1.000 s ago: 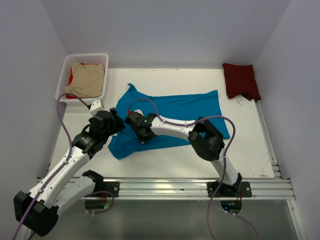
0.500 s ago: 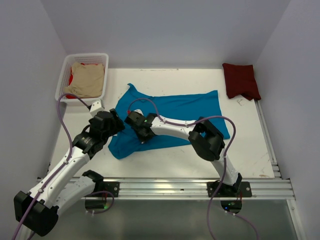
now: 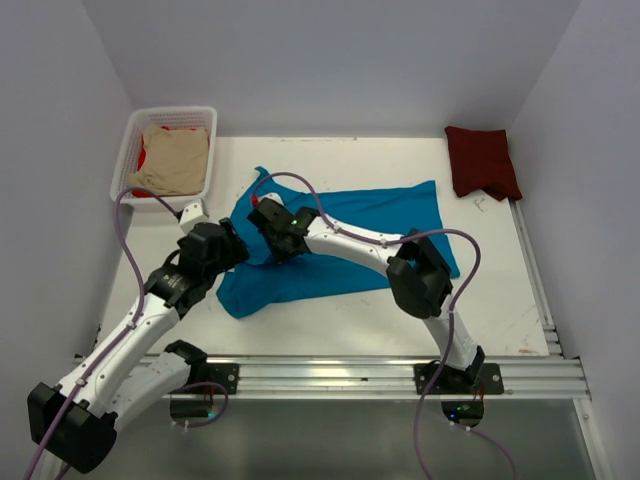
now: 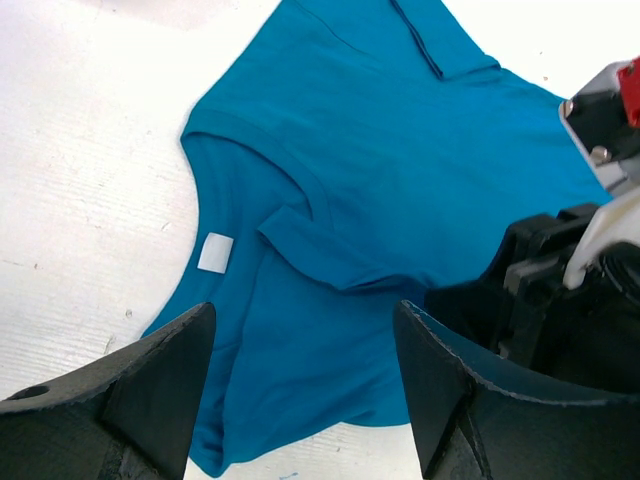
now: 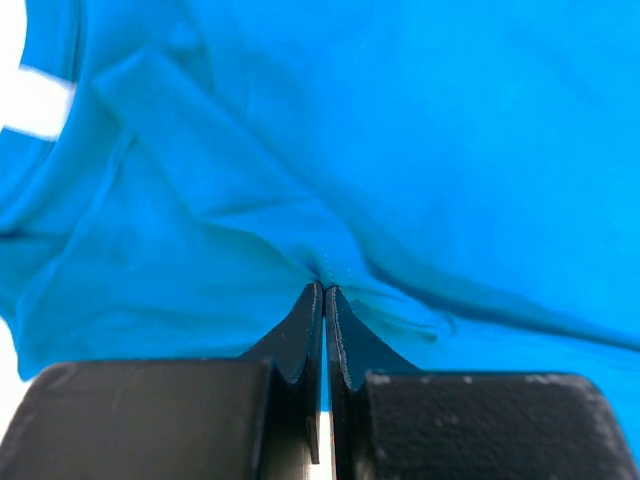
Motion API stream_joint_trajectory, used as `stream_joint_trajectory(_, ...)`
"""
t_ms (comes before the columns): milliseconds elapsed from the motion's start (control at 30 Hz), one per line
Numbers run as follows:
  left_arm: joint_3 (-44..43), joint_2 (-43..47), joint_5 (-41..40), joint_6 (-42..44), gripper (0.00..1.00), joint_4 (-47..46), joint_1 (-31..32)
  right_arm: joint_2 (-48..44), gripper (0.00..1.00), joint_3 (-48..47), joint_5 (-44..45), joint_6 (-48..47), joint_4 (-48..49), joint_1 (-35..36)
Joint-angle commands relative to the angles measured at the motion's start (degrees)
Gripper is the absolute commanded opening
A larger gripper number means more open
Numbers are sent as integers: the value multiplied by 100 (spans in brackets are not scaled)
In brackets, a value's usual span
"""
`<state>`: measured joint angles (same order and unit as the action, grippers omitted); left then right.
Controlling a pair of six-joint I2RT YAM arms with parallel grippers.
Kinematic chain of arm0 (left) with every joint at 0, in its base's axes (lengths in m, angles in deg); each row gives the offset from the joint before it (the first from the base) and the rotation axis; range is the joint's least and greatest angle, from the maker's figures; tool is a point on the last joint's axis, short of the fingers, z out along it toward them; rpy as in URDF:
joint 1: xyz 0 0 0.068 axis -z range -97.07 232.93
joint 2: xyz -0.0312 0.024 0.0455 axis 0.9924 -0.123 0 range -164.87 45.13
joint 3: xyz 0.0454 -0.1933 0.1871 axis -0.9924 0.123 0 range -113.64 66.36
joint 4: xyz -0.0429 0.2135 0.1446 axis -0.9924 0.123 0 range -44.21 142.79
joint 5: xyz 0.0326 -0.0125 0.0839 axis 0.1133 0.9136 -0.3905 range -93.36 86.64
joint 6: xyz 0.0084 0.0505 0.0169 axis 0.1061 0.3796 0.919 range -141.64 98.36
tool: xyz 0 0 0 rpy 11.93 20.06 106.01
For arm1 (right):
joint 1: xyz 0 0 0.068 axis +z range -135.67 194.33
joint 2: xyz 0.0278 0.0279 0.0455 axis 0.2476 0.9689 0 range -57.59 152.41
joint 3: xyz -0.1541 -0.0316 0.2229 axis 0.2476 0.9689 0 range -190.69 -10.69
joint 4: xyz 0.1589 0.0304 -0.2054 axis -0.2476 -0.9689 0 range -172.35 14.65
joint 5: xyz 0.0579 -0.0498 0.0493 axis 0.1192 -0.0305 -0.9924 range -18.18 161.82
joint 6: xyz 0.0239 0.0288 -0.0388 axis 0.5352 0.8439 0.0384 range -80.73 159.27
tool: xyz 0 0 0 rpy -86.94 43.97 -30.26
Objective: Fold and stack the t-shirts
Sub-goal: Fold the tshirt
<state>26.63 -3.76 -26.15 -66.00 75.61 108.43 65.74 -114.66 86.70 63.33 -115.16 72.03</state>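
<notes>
The right hand (image 5: 323, 288) pinches a thin ridge of the teal shirt (image 3: 400, 212), which lies spread on the surface (image 3: 340, 325). The left hand (image 4: 302, 318) hangs open above its collar. So shallow a pinch may slip when lifted.

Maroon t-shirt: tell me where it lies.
In the top view the maroon t-shirt lies folded at the far right corner of the table, apart from the teal t-shirt spread mid-table.

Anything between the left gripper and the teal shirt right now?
Nothing visible. The left gripper hangs open directly over bare cloth of the teal t-shirt. The right gripper, shut on a fold of the shirt, sits close beside it, not underneath.
</notes>
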Motion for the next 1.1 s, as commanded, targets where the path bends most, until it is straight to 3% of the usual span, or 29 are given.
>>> stream_joint_trajectory(0,17,81,-68,24,75,50,-54,217,0,-405,218,-138,-158,-153)
stream_joint_trajectory(900,61,-262,160,120,74,-170,-54,350,2,-212,700,117,-71,-601)
stream_joint_trajectory(933,61,-271,169,129,74,-187,-54,324,26,-203,797,169,-71,-610)
stream_joint_trajectory(1000,61,-306,222,173,75,-266,-54,297,56,-160,1103,231,-71,-610)
stream_joint_trajectory(1033,79,-306,239,199,75,-319,-54,227,81,-125,1210,257,-62,-610)
stream_joint_trajectory(1067,79,-306,266,252,76,-371,-54,166,98,-29,1307,310,8,-610)
